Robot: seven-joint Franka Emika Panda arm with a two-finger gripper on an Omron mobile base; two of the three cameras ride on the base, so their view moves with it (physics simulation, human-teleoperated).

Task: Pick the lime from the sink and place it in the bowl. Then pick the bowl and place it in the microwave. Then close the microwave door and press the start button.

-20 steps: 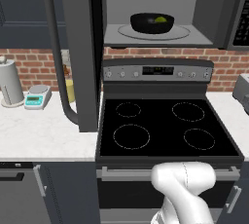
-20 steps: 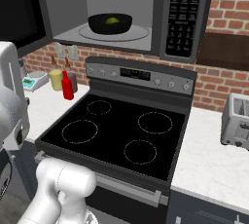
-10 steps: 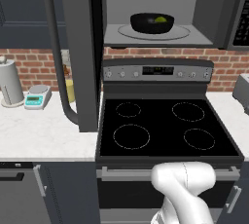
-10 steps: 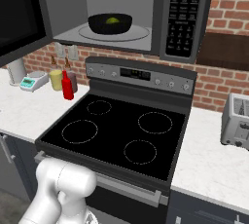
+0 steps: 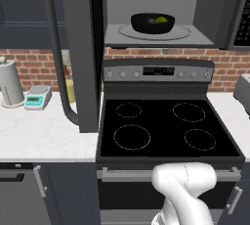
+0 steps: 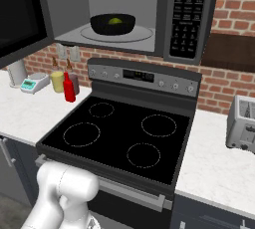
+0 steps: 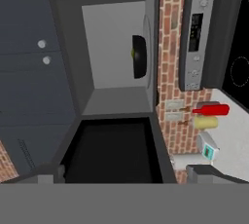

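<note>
The glossy black bowl (image 5: 152, 23) sits on the turntable inside the open microwave (image 5: 161, 4) above the stove, and the yellow-green lime (image 5: 161, 20) lies in it. From the right, the bowl (image 6: 112, 24) and lime (image 6: 115, 21) show beside the button panel (image 6: 187, 14); single buttons are too small to tell apart. The microwave door (image 5: 83, 48) stands swung out to the left. In the rolled hand view my gripper (image 7: 127, 175) is open, away from the microwave, facing the door's dark window (image 7: 112, 150), with the bowl (image 7: 139, 56) beyond. The sink is out of view.
A black stove (image 5: 166, 126) with several burners lies under the microwave. A white canister (image 5: 10, 82), a small scale (image 5: 38, 97), a yellow bottle (image 6: 58, 80) and a red bottle (image 6: 68, 87) stand on the left counter. A toaster (image 6: 242, 123) sits on the right counter.
A white part of my arm that stood at the left edge of the right base view a second ago has swung out of it. The bowl, lime and door have not moved.
</note>
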